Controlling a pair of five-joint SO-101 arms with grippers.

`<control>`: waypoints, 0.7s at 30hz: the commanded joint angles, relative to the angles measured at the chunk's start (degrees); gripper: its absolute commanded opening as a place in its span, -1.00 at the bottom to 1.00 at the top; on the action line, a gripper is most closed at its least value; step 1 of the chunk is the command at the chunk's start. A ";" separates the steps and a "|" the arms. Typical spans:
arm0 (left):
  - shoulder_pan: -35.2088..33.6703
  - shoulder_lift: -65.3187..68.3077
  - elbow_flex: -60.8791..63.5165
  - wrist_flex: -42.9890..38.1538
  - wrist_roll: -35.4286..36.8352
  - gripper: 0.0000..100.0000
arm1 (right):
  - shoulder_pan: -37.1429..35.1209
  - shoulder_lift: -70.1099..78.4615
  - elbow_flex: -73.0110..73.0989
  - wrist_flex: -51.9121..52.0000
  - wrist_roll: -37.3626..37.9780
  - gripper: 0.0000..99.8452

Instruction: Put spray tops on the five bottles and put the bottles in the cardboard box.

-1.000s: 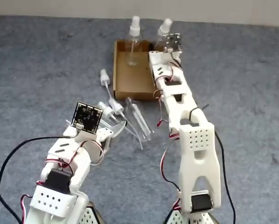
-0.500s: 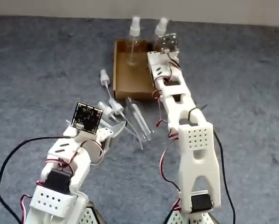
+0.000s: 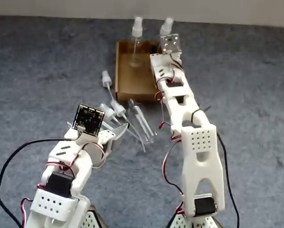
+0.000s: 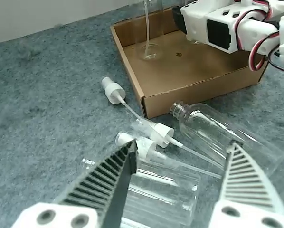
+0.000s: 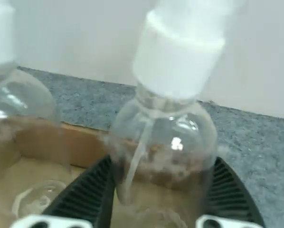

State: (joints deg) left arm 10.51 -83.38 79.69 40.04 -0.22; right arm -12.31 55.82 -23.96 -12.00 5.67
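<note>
the right claw (image 5: pixel 161 194) is open around a capped bottle's body, one dark finger on each side, at the far right corner of the cardboard box (image 3: pixel 125 83). a second capped bottle (image 3: pixel 136 45) stands upright in the box just beside it, also at the far end. the left claw (image 4: pixel 183 146) is spread wide and holds nothing, hanging low over the grey carpet (image 3: pixel 47 61) in front of the box. an uncapped bottle (image 4: pixel 218 137) lies below it with its neck toward the box's near wall. another uncapped bottle (image 4: pixel 156 187) lies closer in, between the fingers. a lone spray top (image 4: pixel 112 90) lies outside the box's left wall. a pair of spray tops (image 4: pixel 156 132) lies side by side between the two lying bottles, thin tubes trailing.
</note>
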 commanded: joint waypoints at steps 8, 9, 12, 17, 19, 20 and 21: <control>-0.40 0.13 -0.13 -0.62 -0.53 -0.51 | -0.13 -1.10 -4.26 0.31 -0.35 -0.58; -0.40 0.13 -0.13 -0.62 -0.53 -0.51 | -0.13 -1.10 -4.26 0.31 -0.35 -0.58; -0.40 0.13 -0.13 -0.62 -0.53 -0.51 | -0.40 -1.10 -4.26 0.31 -0.35 -0.51; -0.40 0.22 -0.13 -0.62 -0.53 -0.51 | -0.40 -1.10 -4.26 0.31 -0.35 -0.40; -0.40 0.22 -0.13 -0.62 -0.53 -0.51 | -0.40 -1.10 -4.26 0.31 -0.35 -0.40; -0.40 0.22 -0.13 -0.70 -0.53 -0.51 | -0.40 -1.10 -4.26 0.31 -0.35 -0.40; -0.40 0.22 -0.13 -0.70 -0.53 -0.51 | -0.40 -1.10 -4.26 0.31 -0.35 -0.40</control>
State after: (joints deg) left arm 10.51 -83.38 79.69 40.04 -0.22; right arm -12.31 56.44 -24.48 -11.82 5.67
